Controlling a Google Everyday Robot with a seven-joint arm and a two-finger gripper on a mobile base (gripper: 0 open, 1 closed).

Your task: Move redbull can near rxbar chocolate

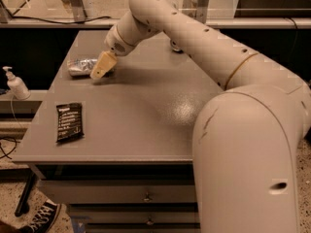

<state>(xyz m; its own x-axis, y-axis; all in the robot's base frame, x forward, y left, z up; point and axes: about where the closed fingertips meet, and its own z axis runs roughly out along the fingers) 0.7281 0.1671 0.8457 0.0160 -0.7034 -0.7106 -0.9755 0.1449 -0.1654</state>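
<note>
We see the gripper at ten o'clock on the table, at the right end of the lying redbull can; whether it grips, we cannot tell. The rxbar chocolate lies at eight o'clock.

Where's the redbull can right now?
Camera view: the redbull can lies far left on the table, the gripper beside it; the rxbar chocolate sits nearer the front edge.
</note>
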